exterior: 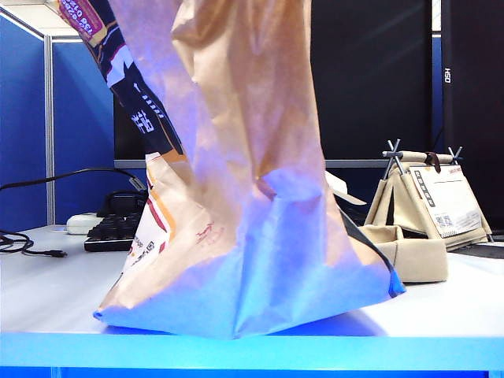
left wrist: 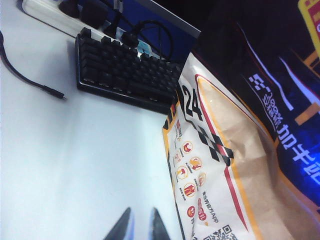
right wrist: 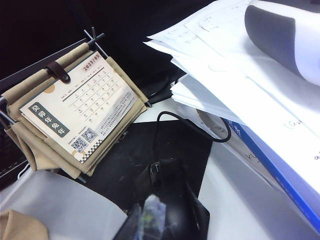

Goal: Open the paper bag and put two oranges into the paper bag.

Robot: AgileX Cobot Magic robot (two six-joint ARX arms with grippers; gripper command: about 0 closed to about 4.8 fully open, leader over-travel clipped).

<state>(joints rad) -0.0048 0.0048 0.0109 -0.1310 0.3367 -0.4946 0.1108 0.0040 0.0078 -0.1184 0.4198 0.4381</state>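
Bag stands unopened, no oranges visible; left hand beside it and right hand over the mouse both closed, best spread fingers before pinching its rim

The paper bag stood upright on the table, filling the frame's centre. The keyboard lay behind it at middle left, the calendar stand behind it at right. The closed left gripper hovered beside the bag, the closed right gripper over a mouse before the stand
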